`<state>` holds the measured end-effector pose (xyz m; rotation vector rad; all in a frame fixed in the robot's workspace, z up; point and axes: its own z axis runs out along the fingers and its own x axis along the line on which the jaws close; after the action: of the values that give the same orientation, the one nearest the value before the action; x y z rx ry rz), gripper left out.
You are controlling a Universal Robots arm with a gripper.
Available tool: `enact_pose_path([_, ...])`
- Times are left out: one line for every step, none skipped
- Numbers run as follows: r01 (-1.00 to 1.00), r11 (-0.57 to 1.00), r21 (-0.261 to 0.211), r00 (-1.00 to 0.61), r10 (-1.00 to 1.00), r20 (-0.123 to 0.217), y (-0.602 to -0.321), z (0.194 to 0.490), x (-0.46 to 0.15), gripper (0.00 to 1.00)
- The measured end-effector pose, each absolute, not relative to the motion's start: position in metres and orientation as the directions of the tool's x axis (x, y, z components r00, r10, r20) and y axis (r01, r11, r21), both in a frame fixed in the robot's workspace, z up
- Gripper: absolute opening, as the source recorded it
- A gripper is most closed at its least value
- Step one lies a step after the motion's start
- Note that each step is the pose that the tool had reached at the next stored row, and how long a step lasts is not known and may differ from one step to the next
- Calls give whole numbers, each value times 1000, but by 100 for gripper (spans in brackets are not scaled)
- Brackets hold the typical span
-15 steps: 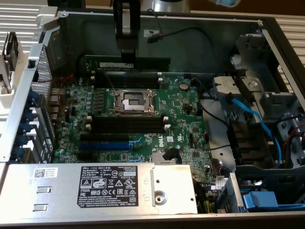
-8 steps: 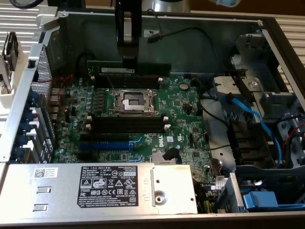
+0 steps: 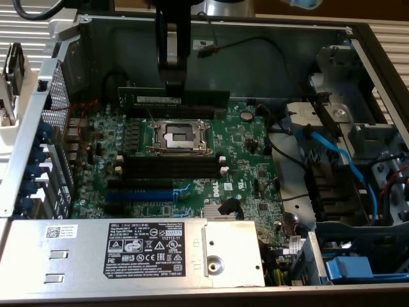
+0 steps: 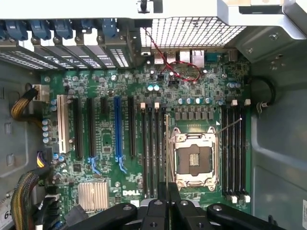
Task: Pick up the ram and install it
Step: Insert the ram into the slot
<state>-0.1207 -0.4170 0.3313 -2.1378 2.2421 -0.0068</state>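
1. Above the board [image 3: 249, 160], inside the open case [image 3: 268, 35], the ram [image 3: 192, 97] hangs level with its long edge down, clear of everything under it.
2. The pincer [image 3: 174, 86] is clamped narrow on the ram near its middle, reaching straight down from above. Grip looks square to me, no obvious tilt.
3. In the wrist view the ram shows as a thin edge-on line. It runs alongside the socket [image 4: 194, 160] and parallel to the black slots [image 4: 153, 148] with the white clips [image 4: 144, 104], so the heading looks about right.
4. Which slot it's actually over, I can't tell. It's up off the board and the two views don't quite agree.
5. My take on doing this bit well: get the stick dead over one slot, both ends lined up at once, before any downward push. Check that slot's clips are swung open too.
6. Descend slow and straight. If one end leads, I'd expect it to jam or scrape the socket beside it.
7. Steer clear of the blue slot [image 4: 116, 129], that's the wrong home.
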Motion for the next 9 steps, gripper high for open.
enact_pose_path([-998, 48, -33, -47, -998, -29, -418, 331, -121, 12])
enact_pose_path([-998, 48, -33, -47, -998, -29, -420, 330, -121, 12])
enact_pose_path([-998, 48, -33, -47, -998, -29, -421, 329, -121, 12])
enact_pose_path([-998, 48, -33, -47, -998, -29, -423, 328, -121, 12])
enact_pose_path([-998, 48, -34, -47, -998, -29, -424, 326, -120, 12])
enact_pose_path([-998, 48, -33, -47, -998, -29, -424, 324, -120, 12])
enact_pose_path([-998, 48, -33, -47, -998, -29, -425, 322, -118, 12])
enact_pose_path([-998, 48, -33, -47, -998, -29, -425, 320, -117, 12])
enact_pose_path([-998, 48, -33, -47, -998, -29, -425, 319, -116, 12])
